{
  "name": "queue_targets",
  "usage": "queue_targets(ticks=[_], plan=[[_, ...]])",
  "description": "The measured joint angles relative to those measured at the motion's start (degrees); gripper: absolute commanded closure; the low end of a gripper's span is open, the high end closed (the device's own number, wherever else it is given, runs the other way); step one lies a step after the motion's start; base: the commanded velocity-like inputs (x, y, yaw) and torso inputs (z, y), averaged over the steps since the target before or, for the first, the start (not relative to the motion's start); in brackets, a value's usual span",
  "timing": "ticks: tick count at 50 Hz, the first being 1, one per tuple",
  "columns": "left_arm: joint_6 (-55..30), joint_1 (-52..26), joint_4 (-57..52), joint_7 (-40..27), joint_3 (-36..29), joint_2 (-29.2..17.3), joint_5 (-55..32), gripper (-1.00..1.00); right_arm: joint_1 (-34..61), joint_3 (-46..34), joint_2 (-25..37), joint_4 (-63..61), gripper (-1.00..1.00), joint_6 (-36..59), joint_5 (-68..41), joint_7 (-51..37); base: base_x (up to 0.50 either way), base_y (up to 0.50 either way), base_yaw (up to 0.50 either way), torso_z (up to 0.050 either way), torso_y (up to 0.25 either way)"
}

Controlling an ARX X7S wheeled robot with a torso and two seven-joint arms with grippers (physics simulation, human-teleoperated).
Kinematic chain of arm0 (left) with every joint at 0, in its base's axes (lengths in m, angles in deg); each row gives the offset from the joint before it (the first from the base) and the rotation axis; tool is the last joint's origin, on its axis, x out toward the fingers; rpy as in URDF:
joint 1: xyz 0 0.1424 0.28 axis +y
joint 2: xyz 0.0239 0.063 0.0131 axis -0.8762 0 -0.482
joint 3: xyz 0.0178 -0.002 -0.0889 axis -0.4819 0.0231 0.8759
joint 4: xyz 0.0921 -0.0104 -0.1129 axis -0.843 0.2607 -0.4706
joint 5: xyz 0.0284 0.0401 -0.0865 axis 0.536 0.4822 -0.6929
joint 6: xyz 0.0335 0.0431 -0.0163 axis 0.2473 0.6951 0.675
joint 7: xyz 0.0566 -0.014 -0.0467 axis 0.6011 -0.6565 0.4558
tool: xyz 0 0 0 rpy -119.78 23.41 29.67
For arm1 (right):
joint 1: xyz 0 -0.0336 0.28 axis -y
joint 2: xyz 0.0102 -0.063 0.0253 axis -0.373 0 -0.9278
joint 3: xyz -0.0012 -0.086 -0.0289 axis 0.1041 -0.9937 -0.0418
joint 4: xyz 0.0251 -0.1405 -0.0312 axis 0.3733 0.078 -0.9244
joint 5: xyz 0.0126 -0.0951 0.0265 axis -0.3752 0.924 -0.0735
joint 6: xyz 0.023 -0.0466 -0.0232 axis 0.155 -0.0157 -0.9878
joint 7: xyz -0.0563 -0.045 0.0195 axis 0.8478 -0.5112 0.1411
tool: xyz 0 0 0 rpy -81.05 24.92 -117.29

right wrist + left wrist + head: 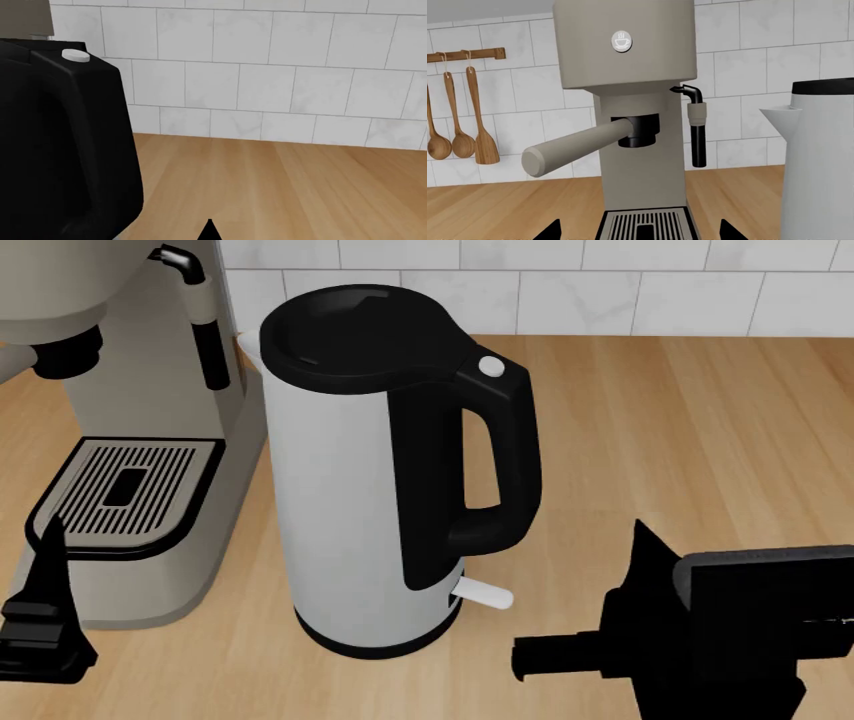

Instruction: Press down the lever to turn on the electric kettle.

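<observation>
Stands upright on the wooden tabletop (694,410): electric kettle (347,510), handle facing right, lever (483,594) jutting low on its right near side, just under the handle's foot. Crowds its left: espresso machine (147,490), drip tray (127,485) facing near. Hangs near right of the lever, apart from it: right gripper (561,660), fingers' state impossible to tell. Sits near left by the tray: left gripper (47,625), fingers parted. Lies bare right of the kettle: tabletop, back to a white tiled wall (280,75). Hang far left on the wall: wooden spoons (460,120).

No readable txt or nos.; only a steaming-cup icon on round badge (621,41), espresso machine (627,55) front.
</observation>
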Motion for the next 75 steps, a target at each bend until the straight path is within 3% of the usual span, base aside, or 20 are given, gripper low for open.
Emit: queue_targets(ticks=[27,75], plan=[[1.0,1.4,-0.8,-0.1,1.1,-0.6,-1.2,-1.00,-0.6,-6.0,-1.3,6.5,1.00,-2.8,-1.4,4.6,0.00,0.00,0.00,0.000,0.000],[1.8,1.1,-0.2,-1.0,1.4,-1.1,-2.1,-1.00,1.2,-6.7,-2.3,7.6,1.00,-0.8,-7.0,6.1,0.00,0.00,0.00,0.000,0.000]])
